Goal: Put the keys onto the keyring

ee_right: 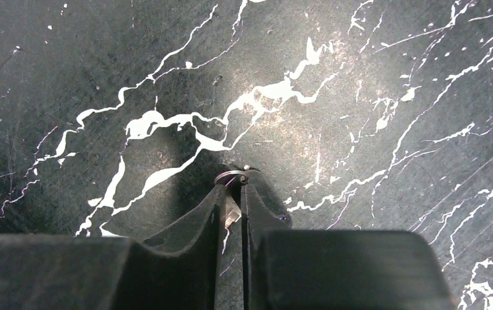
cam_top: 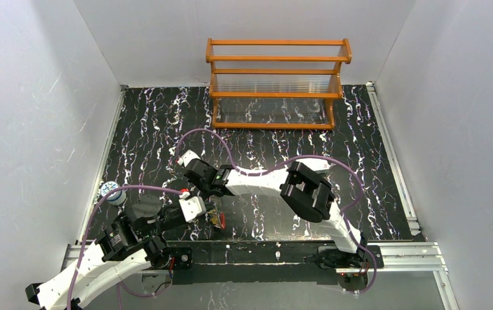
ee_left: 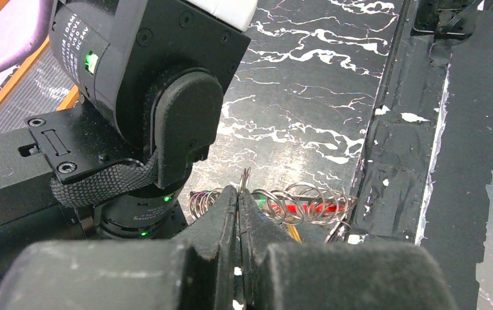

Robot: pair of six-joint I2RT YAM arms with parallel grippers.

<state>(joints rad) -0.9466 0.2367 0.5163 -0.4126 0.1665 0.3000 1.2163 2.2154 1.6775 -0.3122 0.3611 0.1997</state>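
Observation:
In the left wrist view my left gripper point(ee_left: 241, 192) is shut on a thin metal ring point(ee_left: 244, 177) that stands up above its fingertips. Just behind it lies the keyring point(ee_left: 308, 208), a red band with a string of metal rings point(ee_left: 295, 200), and green and yellow bits of keys peek through the rings. From above, this bundle point(cam_top: 217, 221) sits near the table's front edge, beside my left gripper point(cam_top: 199, 208). My right gripper point(ee_right: 232, 187) points down at the bare tabletop, closing on a small metal key point(ee_right: 230, 213) with a little ring point(ee_right: 230, 176) at its tip.
A wooden two-tier rack point(cam_top: 276, 84) stands at the back of the table. A small blue-and-white object point(cam_top: 110, 191) lies at the left edge. The right arm's wrist point(ee_left: 134, 84) looms close above and left of my left fingers. A taped rail point(ee_left: 399, 129) runs along the table's front edge.

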